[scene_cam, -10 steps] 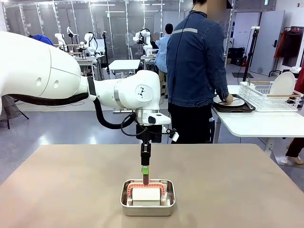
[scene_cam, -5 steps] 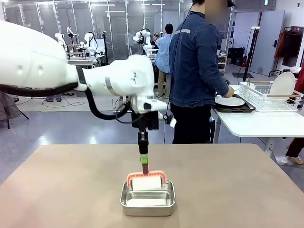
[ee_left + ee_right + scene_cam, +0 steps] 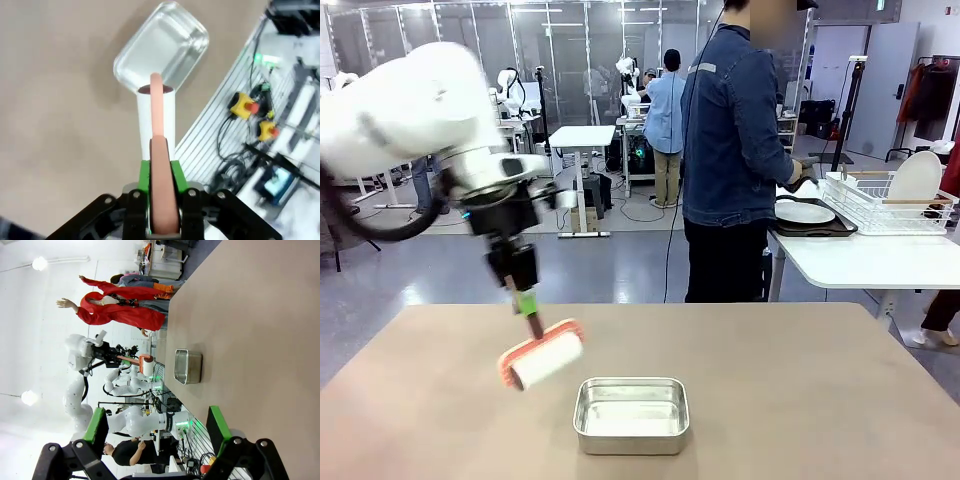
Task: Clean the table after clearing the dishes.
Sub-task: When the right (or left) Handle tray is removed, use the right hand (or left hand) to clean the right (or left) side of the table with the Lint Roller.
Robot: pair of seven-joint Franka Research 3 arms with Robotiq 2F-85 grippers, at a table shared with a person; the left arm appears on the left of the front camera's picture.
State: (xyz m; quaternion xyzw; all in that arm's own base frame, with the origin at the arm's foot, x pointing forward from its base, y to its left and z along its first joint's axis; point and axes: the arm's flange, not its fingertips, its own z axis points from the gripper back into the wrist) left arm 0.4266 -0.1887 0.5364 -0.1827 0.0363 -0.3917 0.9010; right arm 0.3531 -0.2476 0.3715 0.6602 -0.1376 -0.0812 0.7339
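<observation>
Holding the roller (image 3: 542,358) by its stiff handle (image 3: 533,325), clamped on it, the left gripper (image 3: 527,303) hangs it tilted above the tabletop (image 3: 800,380) left of the pan (image 3: 631,415); the tool looks light, its sleeve soft, so grip the handle only; the right gripper (image 3: 157,424) stands apart.

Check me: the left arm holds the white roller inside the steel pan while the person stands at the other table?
Not inside: the front view shows the left gripper holding the roller in the air beside the steel pan. The person does stand at the other table.
</observation>
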